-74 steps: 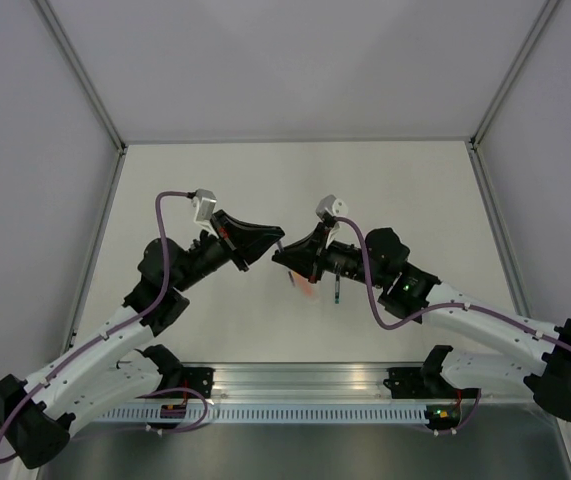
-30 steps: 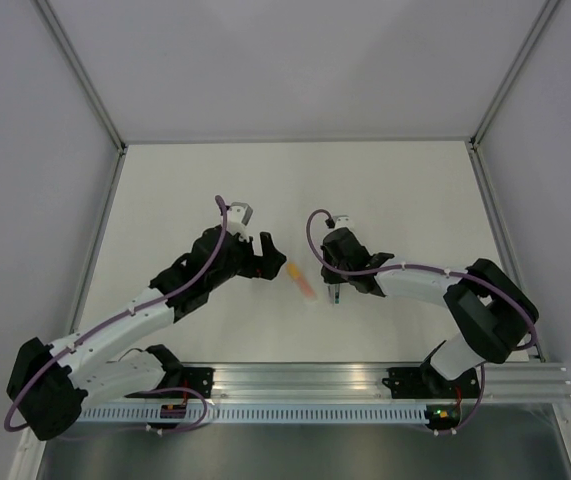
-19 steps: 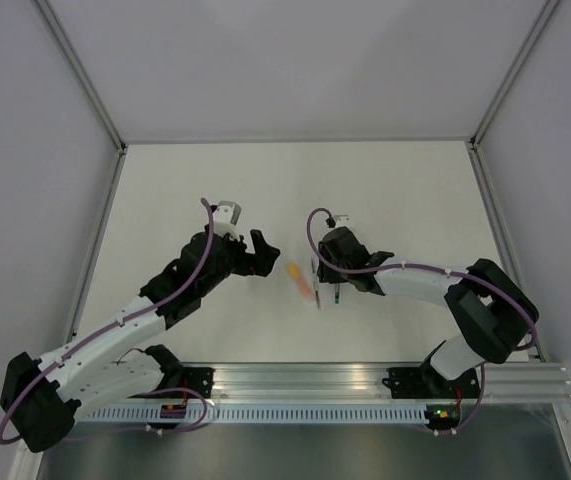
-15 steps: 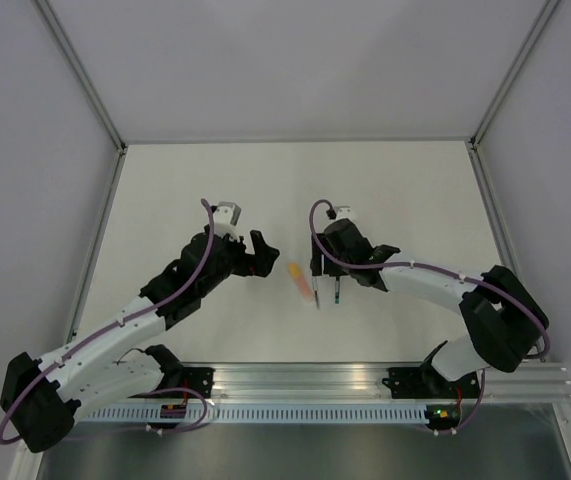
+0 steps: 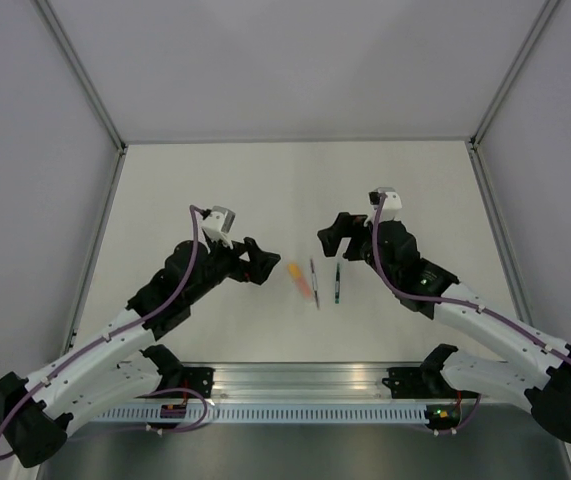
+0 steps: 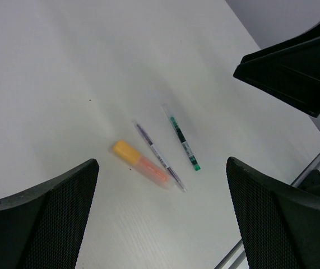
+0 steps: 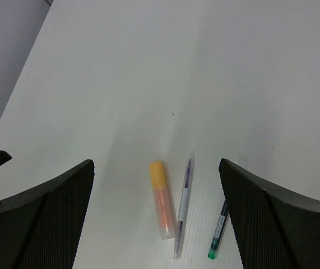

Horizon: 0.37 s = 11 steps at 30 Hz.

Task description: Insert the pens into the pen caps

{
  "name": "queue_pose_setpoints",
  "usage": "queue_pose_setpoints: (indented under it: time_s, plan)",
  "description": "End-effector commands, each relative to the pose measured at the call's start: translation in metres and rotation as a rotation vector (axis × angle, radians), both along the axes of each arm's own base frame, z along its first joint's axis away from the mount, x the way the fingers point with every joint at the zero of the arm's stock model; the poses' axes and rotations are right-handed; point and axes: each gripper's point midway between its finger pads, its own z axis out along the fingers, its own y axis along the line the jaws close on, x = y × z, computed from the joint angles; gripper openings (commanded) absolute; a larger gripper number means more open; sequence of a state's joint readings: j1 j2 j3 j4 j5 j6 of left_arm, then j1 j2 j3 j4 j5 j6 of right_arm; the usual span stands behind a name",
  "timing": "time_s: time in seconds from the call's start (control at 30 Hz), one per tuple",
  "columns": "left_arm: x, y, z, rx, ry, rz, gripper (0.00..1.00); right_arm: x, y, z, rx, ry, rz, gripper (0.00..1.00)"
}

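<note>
Three pens lie side by side on the white table between my grippers. The pink-orange marker [image 5: 302,281] [image 7: 165,213] wears its yellow-orange pen cap [image 7: 158,172] [image 6: 123,150]. To its right lie the thin silver-grey pen [image 5: 314,284] [image 7: 182,207] and the dark pen with a green end [image 5: 337,283] [image 7: 218,231]. I cannot tell separate caps on the two thin pens. My left gripper [image 5: 256,263] [image 6: 161,168] hovers open to their left. Behind and to their right my right gripper [image 5: 337,236] [image 7: 155,163] hangs open. Neither gripper holds anything.
An aluminium rail [image 5: 305,385] with both arm bases runs along the near edge. Grey walls and frame posts [image 5: 85,85] close in the table on three sides. The right gripper's dark finger [image 6: 294,67] shows at the top right of the left wrist view.
My right gripper opened, left the silver-grey pen beside the marker, then lifted and drew back to the right. The left gripper backed slightly away to the left.
</note>
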State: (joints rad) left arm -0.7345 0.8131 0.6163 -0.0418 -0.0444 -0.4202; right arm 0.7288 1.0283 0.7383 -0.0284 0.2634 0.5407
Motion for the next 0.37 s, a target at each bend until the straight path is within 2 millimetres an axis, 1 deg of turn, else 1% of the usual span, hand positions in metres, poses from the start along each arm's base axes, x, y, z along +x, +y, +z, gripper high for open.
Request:
queue_pose_setpoints:
  time_s: [0.0, 0.03, 0.1, 0.23, 0.33]
  plan:
    - [-0.007, -0.008, 0.02, -0.062, -0.081, -0.072, 1.0, 0.009, -0.009, 0.005, 0.022, -0.028, -0.077, 0.98]
    - [-0.011, -0.01, 0.022, -0.073, -0.086, -0.091, 1.0, 0.01, -0.011, 0.004, 0.015, -0.025, -0.09, 0.98]
    - [-0.013, -0.009, 0.024, -0.085, -0.094, -0.094, 1.0, 0.012, -0.016, 0.002, 0.003, -0.029, -0.112, 0.98]
    - [-0.011, -0.003, 0.023, -0.078, -0.101, -0.066, 1.0, 0.011, -0.017, 0.004, -0.002, -0.037, -0.113, 0.98]
    - [-0.011, -0.004, 0.021, -0.074, -0.098, -0.069, 1.0, 0.013, -0.021, 0.005, -0.005, -0.045, -0.133, 0.98]
